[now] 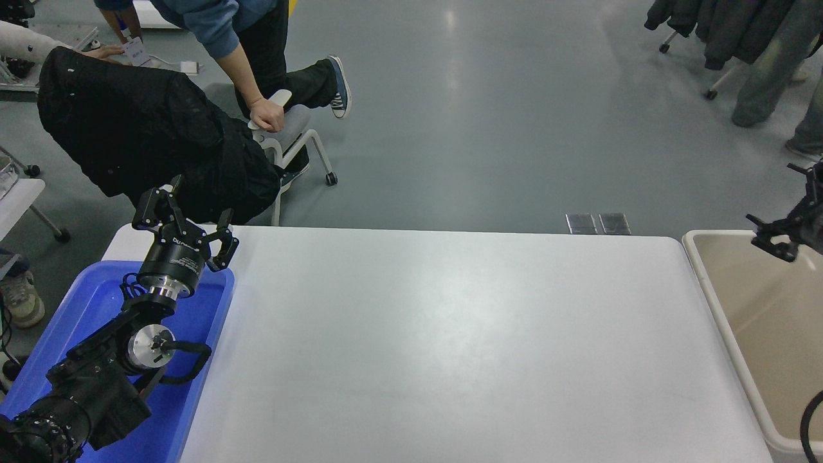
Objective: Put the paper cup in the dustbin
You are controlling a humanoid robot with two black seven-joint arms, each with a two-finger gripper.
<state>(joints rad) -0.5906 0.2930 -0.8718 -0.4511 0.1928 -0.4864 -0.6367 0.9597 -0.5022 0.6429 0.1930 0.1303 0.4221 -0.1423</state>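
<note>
The paper cup is not in view anywhere on the table or in either gripper. The beige dustbin stands at the table's right end, and the part of its inside that shows holds nothing. My right gripper comes in from the right edge, above the bin's far edge, open, with nothing between its fingers. My left gripper is parked at the lower left, open and empty, above the far end of the blue tray.
The white table spans the middle. Behind its far left corner stands a chair draped with a black jacket, and a person leans on it. Coats hang on a rack at the top right.
</note>
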